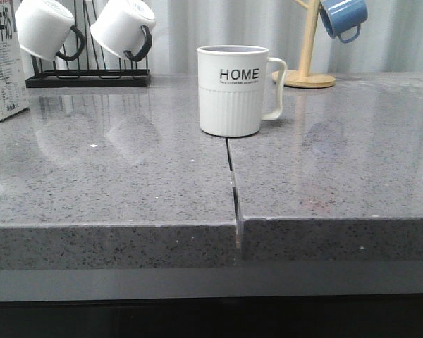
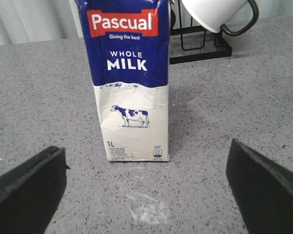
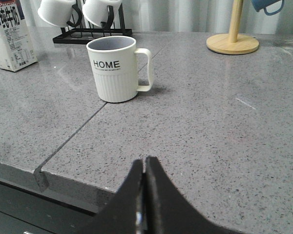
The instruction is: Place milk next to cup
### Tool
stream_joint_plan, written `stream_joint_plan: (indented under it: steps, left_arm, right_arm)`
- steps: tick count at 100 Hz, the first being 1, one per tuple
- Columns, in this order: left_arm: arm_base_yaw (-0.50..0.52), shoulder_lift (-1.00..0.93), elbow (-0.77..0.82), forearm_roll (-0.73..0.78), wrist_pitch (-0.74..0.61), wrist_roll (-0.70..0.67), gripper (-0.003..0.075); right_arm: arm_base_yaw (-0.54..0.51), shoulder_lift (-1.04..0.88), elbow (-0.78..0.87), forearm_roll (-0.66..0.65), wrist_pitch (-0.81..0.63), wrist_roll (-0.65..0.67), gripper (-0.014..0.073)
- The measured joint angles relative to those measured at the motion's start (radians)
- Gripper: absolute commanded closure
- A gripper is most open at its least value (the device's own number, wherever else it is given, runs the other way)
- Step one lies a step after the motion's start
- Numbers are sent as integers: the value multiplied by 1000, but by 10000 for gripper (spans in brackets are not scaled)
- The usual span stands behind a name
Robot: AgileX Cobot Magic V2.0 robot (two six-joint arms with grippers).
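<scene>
Left hand (image 2: 146, 187) spread wide, one dark finger (image 2: 27, 187) in the lower left of the wrist frame and the other in the lower right, nothing between them yet. Lined up with the milk (image 2: 129, 80), which stands upright in the centre of that frame, well ahead of the fingertips, blue front and cow picture turned toward the camera. Probably opened this much so as to pass around the carton's width before closing. Right hand (image 3: 145, 195) pressed together, empty, at the bottom centre of its frame, hovering near the front edge of the bench (image 1: 113, 176); seemingly kept back, out of the way.

In the front frame, the milk only partly visible at the far left edge, well apart from the cup (image 1: 233, 90), which stands in the upper centre on the bench seam, handle pointing right. Bare bench on both sides of the cup, so room for the carton there. Behind, upper left, white mugs on a black rack (image 1: 88, 74); upper right, a blue mug (image 1: 343, 17) on a wooden stand (image 1: 309, 49). Task judged as just starting: grasp not yet made.
</scene>
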Motion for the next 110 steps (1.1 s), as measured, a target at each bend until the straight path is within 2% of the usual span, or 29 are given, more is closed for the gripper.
stream_joint_plan:
  steps: [23, 36, 78, 110]
  left_arm:
    - [27, 132, -88, -25, -64, 0, 105]
    - [41, 177, -96, -33, -160, 0, 105]
    - [42, 315, -131, -16, -325, 0, 105]
    - [42, 404, -141, 23, -467, -49, 105]
  right_arm:
    - [0, 0, 0, 0, 0, 0, 662]
    - [0, 0, 0, 0, 0, 0, 662]
    - [0, 0, 1, 0, 0, 0, 662]
    - [0, 0, 1, 0, 0, 0, 662]
